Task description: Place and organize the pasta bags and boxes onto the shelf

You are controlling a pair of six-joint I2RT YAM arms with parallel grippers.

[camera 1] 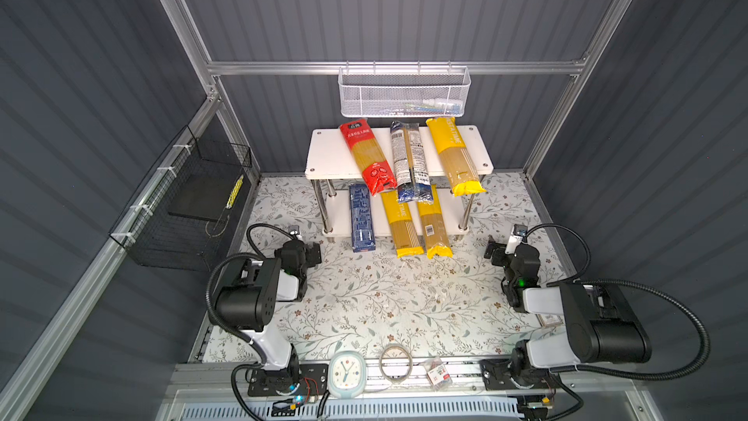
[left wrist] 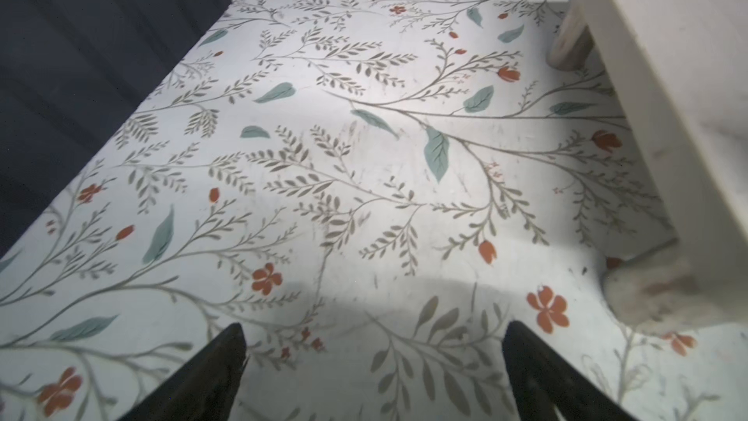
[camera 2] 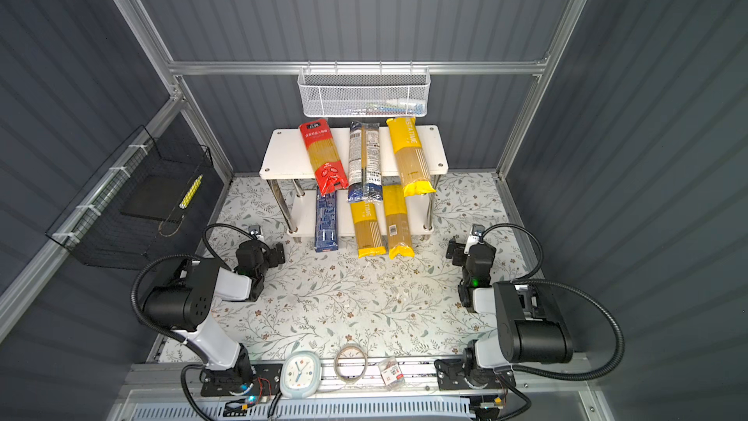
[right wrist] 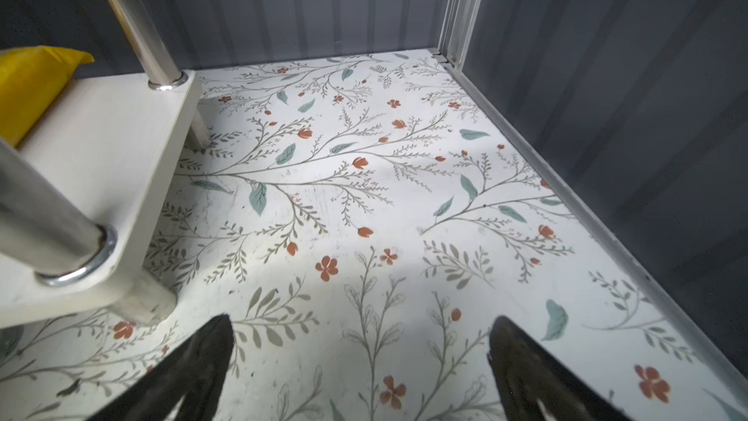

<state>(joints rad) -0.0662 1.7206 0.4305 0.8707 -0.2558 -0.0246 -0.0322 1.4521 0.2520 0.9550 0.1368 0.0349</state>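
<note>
right gripper (right wrist: 362, 319): jaws spread wide, nothing held or touched, floral mat (right wrist: 364, 204) seen between the fingers, shelf (camera 1: 328, 151) leg just beside. left gripper (left wrist: 374, 330): likewise spread wide and empty.

Shelf is located upper centre in both top views.
- Upper board: red bag (camera 1: 366, 155), clear bag with dark-blue ends (camera 1: 411, 159) and yellow PASTATIME bag (camera 1: 455, 155) are laid side by side.
- Lower board: dark-blue box (camera 1: 361, 218), yellow bag (camera 1: 400, 224) and second yellow bag (camera 1: 435, 224), near ends overhanging.
</note>
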